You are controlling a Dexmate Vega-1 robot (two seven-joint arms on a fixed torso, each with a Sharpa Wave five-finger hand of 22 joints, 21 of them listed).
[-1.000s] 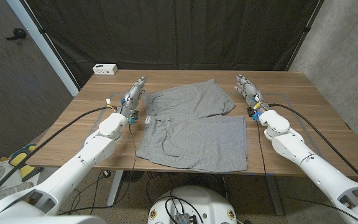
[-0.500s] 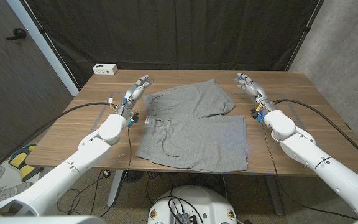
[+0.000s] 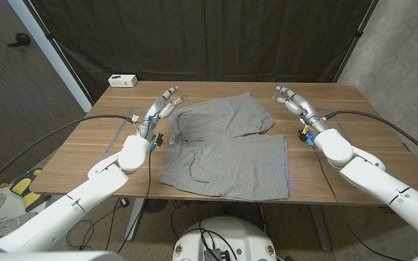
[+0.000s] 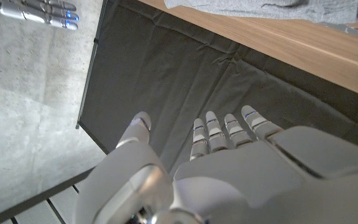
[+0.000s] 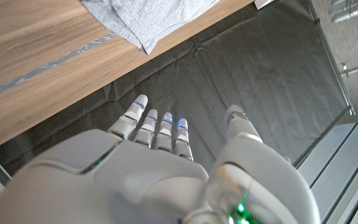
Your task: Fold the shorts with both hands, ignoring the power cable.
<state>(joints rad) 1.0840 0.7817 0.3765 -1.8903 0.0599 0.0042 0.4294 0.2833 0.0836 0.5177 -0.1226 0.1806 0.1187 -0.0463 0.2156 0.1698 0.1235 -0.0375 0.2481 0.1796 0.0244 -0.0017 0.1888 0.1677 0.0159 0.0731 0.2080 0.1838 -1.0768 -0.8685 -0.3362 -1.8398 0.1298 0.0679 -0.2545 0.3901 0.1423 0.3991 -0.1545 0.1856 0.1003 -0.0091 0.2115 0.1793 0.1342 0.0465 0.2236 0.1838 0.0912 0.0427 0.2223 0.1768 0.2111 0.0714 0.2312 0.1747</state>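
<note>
The gray shorts point(image 3: 223, 148) look soft and floppy, so both empty, spread hands, left point(image 3: 162, 104) and right point(image 3: 293, 99), should pinch the edges.

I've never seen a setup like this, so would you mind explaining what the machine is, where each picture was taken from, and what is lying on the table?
This is a two-armed robot standing at a wooden table. The wide picture comes from a camera on its head, looking down over both arms. The other two come from cameras on its wrists, looking along the palm side of each hand, so the scene appears turned. On the table lie grey shorts, spread out with both legs laid out to the right, and a small white box at the far left corner. The left hand and right hand sit on either side of the shorts, fingers apart, holding nothing. Black cables run along both arms.
</note>
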